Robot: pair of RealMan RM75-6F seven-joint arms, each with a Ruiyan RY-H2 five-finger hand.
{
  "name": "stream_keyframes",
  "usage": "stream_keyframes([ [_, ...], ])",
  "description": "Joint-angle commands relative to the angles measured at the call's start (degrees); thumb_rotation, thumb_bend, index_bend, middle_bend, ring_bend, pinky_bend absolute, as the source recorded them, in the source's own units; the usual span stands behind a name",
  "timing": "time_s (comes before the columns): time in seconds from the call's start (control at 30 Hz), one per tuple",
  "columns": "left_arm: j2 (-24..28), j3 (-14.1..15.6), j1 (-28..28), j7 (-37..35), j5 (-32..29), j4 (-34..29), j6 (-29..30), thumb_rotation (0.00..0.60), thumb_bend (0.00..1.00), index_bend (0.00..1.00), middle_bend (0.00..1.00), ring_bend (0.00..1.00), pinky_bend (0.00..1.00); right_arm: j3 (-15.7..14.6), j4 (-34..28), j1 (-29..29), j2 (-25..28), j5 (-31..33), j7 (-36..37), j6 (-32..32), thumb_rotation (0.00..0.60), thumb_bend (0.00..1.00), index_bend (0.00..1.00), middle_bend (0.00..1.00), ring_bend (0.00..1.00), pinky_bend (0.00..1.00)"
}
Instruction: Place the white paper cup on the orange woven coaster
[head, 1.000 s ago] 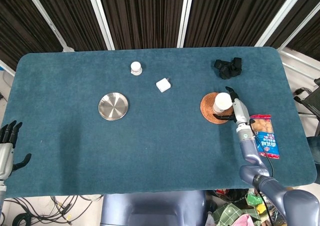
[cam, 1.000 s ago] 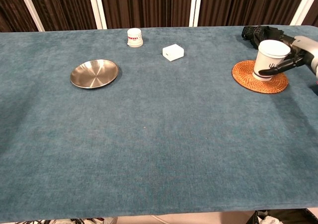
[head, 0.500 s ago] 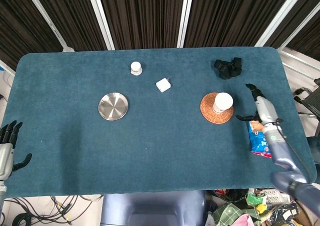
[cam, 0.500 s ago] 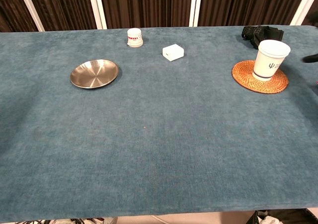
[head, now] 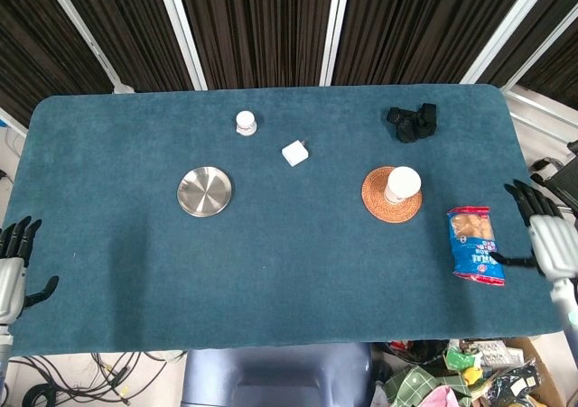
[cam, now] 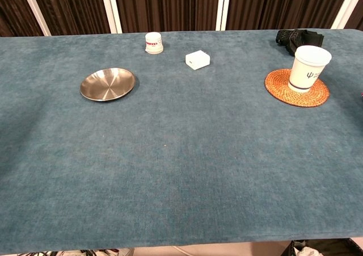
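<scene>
The white paper cup (head: 401,184) (cam: 308,68) stands upright on the orange woven coaster (head: 391,195) (cam: 296,87) at the right side of the table. No hand touches it. My right hand (head: 546,240) hangs past the table's right edge with fingers spread and nothing in them, well away from the cup. At the front left corner my left hand (head: 13,267) rests off the table, fingers apart and empty. Neither hand shows in the chest view.
A snack packet (head: 473,244) lies right of the coaster. A black bundle (head: 413,121) (cam: 299,38) sits at the back right. A silver plate (head: 204,191) (cam: 107,83), a small white jar (head: 245,122) (cam: 153,42) and a white box (head: 294,152) (cam: 197,59) lie further left.
My right hand let go of the cup on the coaster and drew back to the right, past the table edge. The cup stays put. My left hand has not moved.
</scene>
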Motion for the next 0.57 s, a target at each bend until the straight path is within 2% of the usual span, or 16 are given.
stream_keyframes([
  [0.03,-0.1,0.0,0.0,0.0,0.3,0.0,0.2,0.600,0.27,0.00,0.01,0.00,0.00,-6.0,-9.3,-9.9,0.1,-6.3,-13.3,13.3,0.600,0.01,0.00,0.00,0.00,0.08],
  [0.13,-0.2,0.1,-0.1,0.2,0.7,0.0,0.3,0.600,0.27,0.00,0.01,0.00,0.00,-8.2,-9.1,-11.8,-2.9,-9.8,-17.8,16.3,0.600,0.01,0.00,0.00,0.00,0.08],
  [0.27,-0.4,0.2,-0.1,0.4,1.1,0.0,0.4,0.600,0.27,0.00,0.01,0.00,0.00,-9.4,-5.9,-12.9,-7.2,-13.5,-22.2,18.8,0.600,0.02,0.00,0.00,0.00,0.08],
  [0.57,-0.8,0.7,-0.2,1.0,2.3,0.0,0.7,0.600,0.27,0.00,0.01,0.00,0.00,-9.5,-1.4,-13.2,-9.7,-14.1,-21.7,18.9,0.600,0.02,0.00,0.00,0.00,0.08],
])
